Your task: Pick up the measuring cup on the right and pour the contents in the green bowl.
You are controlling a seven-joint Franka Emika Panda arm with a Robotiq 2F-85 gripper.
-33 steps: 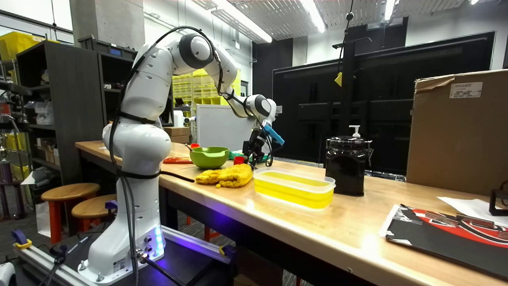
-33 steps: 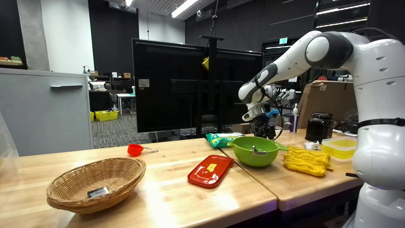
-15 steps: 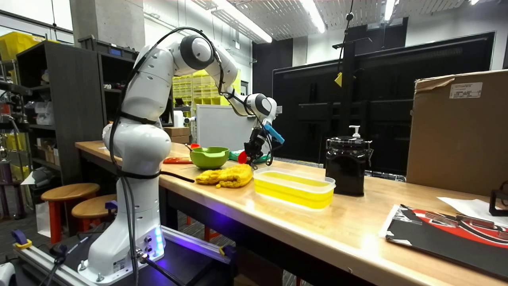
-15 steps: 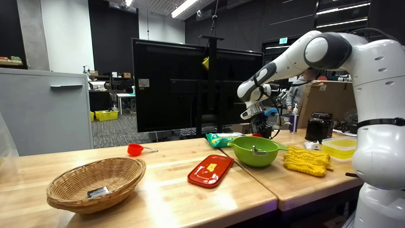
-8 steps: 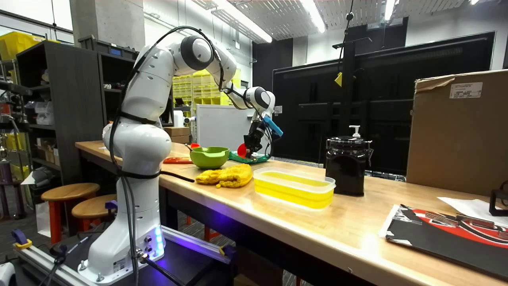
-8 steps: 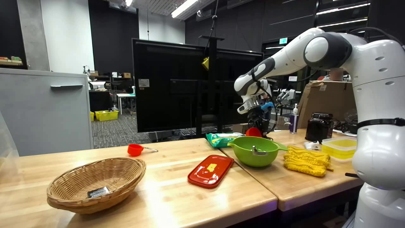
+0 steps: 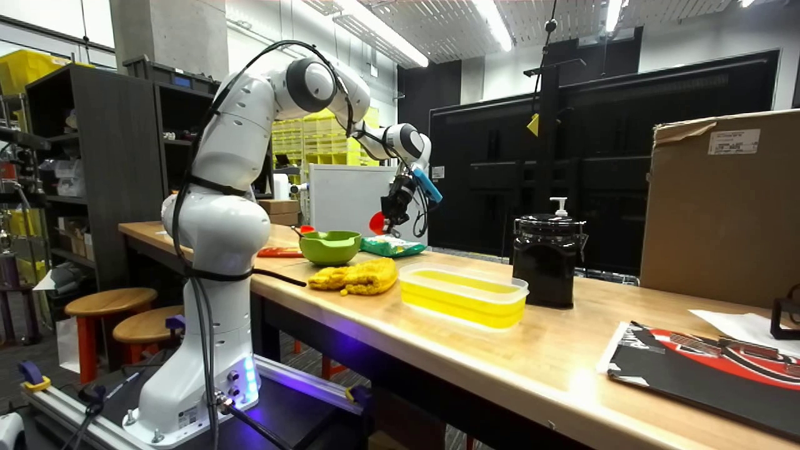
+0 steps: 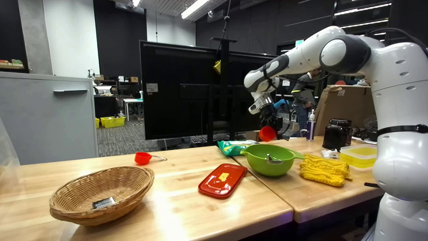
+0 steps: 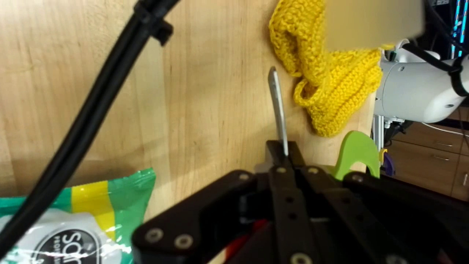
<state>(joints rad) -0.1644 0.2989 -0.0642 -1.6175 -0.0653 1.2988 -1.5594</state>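
My gripper (image 8: 280,136) is shut on the thin metal handle (image 9: 277,102) of the red measuring cup (image 8: 267,134), which hangs in the air above the table. In both exterior views the cup is tilted, a round face showing; its contents cannot be made out. The wrist view shows the handle between the fingertips (image 9: 272,148) and only a red sliver of the cup. Below and near the cup stands the green bowl (image 8: 271,164), a metal utensil (image 8: 274,161) in it. In the wrist view only the bowl's handle (image 9: 348,150) shows beside my gripper.
A green wipes packet (image 8: 234,148) lies behind the bowl, a yellow knitted cloth (image 8: 324,169) beside it. A red lid (image 8: 222,180), a wicker basket (image 8: 100,201) and another red cup (image 8: 143,158) are farther along. A yellow-filled tray (image 7: 462,300) and black jar (image 7: 544,262) stand opposite.
The gripper has risen from the table with the measuring cup and moved somewhat toward the bowl. The cup has turned and now shows fully above the bowl's rim in an exterior view.
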